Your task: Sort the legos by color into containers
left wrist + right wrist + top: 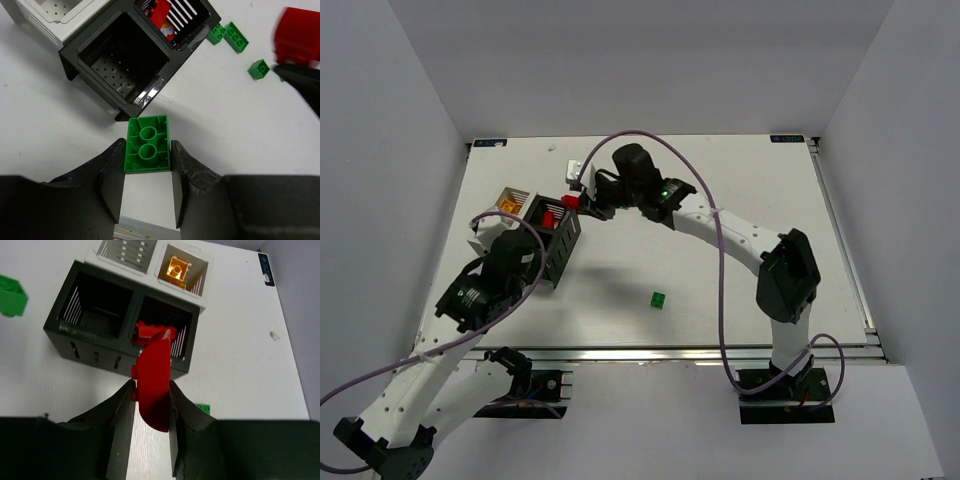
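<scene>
Red bricks (150,332) already sit in the black bin's (65,335) far cell and an orange one (177,270) in a white bin (204,302). At least four greens (230,35) lie loose on the worktop (225,130). My right gripper's (150,387) jaws pinch a red brick (152,375) just right of that cell. The left gripper's (147,150) jaws clamp a green brick (147,142) just beside the empty near cell.

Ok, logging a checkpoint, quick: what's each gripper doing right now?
Left gripper: closed on a green lego.
Right gripper: closed on a red lego.
</scene>
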You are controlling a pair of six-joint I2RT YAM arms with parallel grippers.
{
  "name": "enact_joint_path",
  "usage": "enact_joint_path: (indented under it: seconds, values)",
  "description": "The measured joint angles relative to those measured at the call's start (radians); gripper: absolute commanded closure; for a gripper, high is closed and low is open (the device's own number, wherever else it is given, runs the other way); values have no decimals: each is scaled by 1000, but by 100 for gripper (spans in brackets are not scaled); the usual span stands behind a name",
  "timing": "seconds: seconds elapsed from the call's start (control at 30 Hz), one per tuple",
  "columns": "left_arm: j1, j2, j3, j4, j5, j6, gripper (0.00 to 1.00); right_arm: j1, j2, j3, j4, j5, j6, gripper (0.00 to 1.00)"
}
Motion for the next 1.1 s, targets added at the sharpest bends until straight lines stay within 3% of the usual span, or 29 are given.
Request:
enact_joint_path:
  seconds: [0.23, 0.5, 0.83, 0.93, 1.1]
  values:
    - [0, -127, 1, -93, -3, -60, 88, 47, 161, 70, 201, 12, 180, 100]
    - [0, -129, 48, -181, -3, -96, 88, 61, 349, 197, 381, 81, 359, 99]
    - [0, -135, 59, -208, -3, -121, 87, 61, 409, 210, 453, 114, 418, 78]
    - [0, -135, 59, -209, -3, -121, 87, 61, 409, 210, 469, 114, 418, 67]
    - [0, -135, 60, -212, -3, -122, 87, 61, 409, 207, 481, 115, 416, 60]
